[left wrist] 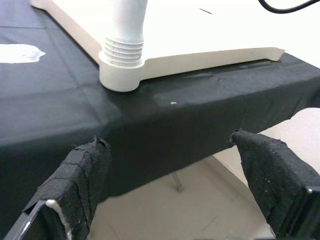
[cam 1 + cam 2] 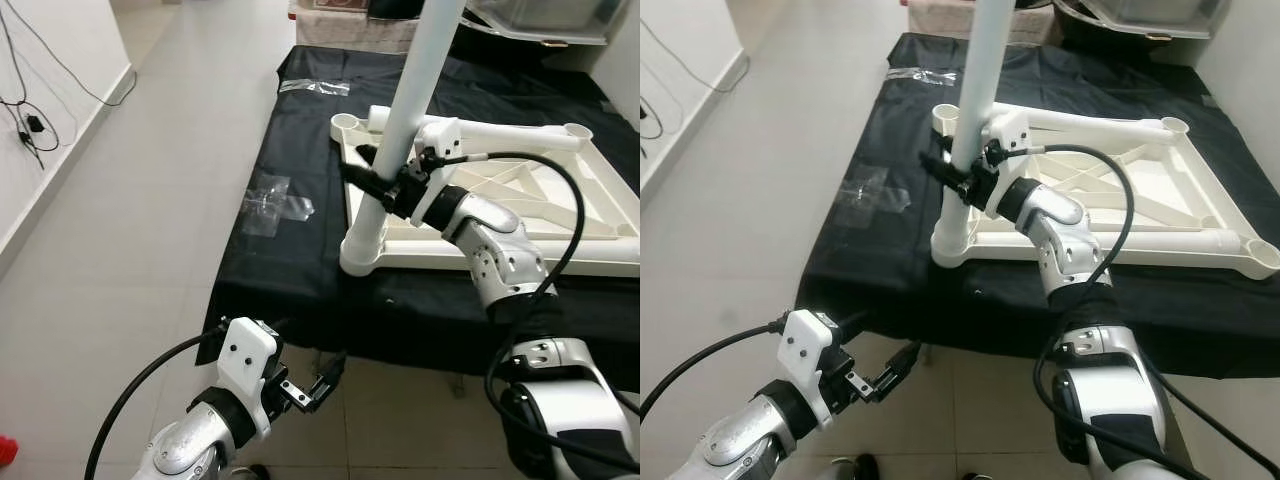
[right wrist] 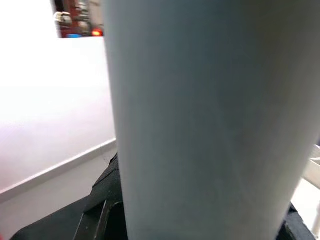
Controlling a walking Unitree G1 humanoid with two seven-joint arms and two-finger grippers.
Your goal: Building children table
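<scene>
Your right gripper [image 2: 385,185] had its fingers clamped round the white leg [image 2: 400,130], which stood upright in the near-left corner socket [image 2: 362,252] of the upturned tabletop frame [image 2: 560,215] on the black-draped bench [image 2: 290,270]. A second leg [image 2: 500,132] lay across the frame's far side. Plastic wrap [image 2: 272,205] sat on the cloth, left of the frame. Left gripper [image 2: 312,388] hung low, off the bench edge, fingers [image 1: 80,185] apart, nothing between them. Left wrist cam gave you the leg's threaded collar [image 1: 123,50] at the socket; right wrist cam just the leg up close. Cables [image 2: 30,125] ran along the left wall.
</scene>
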